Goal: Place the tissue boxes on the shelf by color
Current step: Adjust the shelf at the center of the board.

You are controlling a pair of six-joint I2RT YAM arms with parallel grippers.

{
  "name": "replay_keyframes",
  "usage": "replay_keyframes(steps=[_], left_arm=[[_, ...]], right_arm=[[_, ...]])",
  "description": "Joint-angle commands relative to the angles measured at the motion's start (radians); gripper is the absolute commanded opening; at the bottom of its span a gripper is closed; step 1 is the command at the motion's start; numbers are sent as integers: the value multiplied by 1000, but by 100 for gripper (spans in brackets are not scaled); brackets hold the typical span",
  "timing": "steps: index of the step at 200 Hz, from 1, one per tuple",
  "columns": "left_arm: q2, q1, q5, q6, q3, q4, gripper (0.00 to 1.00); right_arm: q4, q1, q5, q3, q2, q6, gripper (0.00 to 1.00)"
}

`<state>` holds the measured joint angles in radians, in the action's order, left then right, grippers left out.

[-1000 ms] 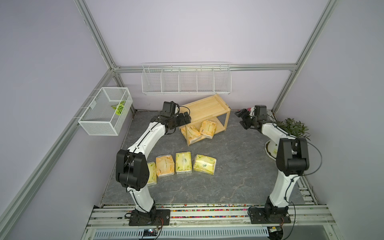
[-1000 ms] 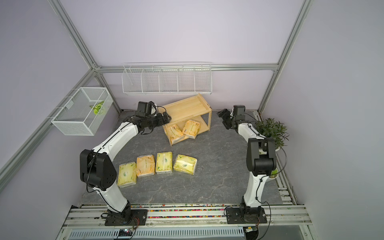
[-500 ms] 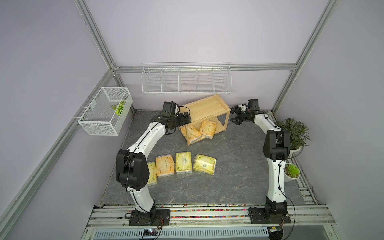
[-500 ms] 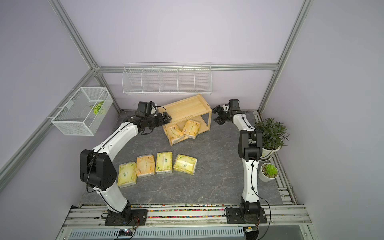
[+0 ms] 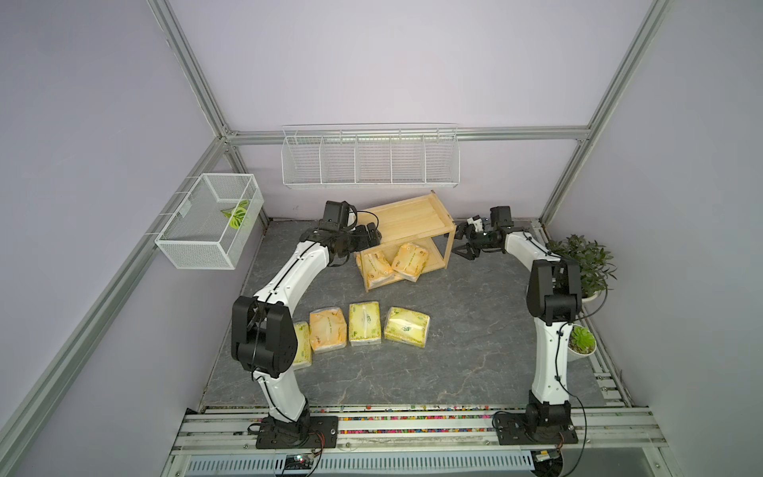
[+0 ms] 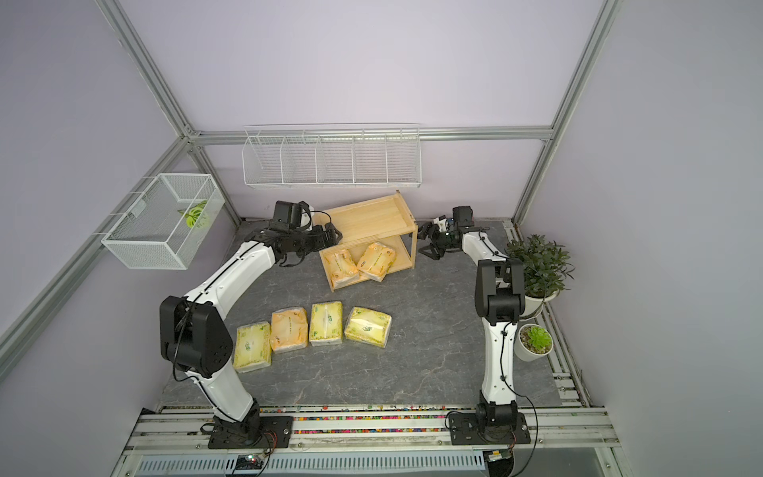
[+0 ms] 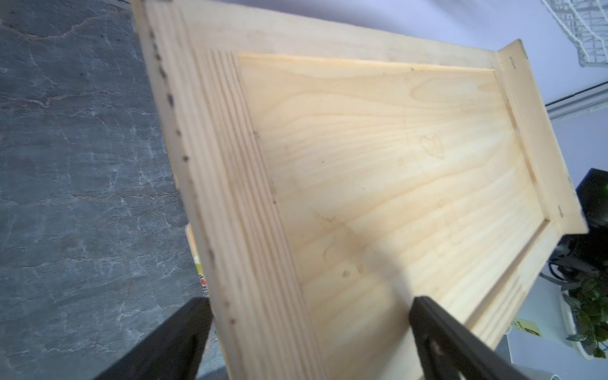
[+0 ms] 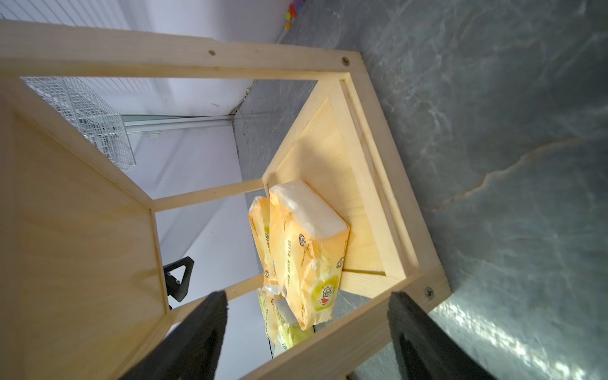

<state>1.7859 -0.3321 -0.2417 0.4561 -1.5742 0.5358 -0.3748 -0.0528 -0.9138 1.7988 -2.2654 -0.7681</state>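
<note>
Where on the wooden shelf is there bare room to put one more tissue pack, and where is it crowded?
The shelf's top tray is entirely bare inside its rim. On the lower tier, bare wood shows behind the two orange packs, toward the back rim and the right end; the front is crowded, one pack overhanging the edge.

No legible text anywhere.
- Orange tissue pack (image 8: 309, 263) on the shelf's (image 8: 329, 158) lower tier has a line of small printed characters along the wrapper, round emblems, and a yellow-green roundel with a red heart and a logo glyph. All of it is too blurred to read.
- Yellow-green packs (image 5: 365, 324) in the near row on the floor carry a green logo on the top face, too small to read in both top views.
- Yellow tag (image 7: 526, 325) beside the plant (image 7: 589, 316) at far right shows black marks, unreadable.
</note>
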Motion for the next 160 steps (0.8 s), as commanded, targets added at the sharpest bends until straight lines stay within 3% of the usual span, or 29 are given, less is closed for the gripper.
replay_keyframes(steps=[1,61,122,160], left_arm=[[18,-8,-22,-27,-20,29,100],[21,-19,-41,-46,-11,33,100],[10,-25,-44,-50,3,24,100],[2,-25,-57,-63,12,20,100]], right_arm=[[39,-33,-45,-102,107,56,81],[237,-38,-8,-427,313,-42,81],[395,23,396,-788,596,-197,84],[340,-43,482,-905,818,-148,84]])
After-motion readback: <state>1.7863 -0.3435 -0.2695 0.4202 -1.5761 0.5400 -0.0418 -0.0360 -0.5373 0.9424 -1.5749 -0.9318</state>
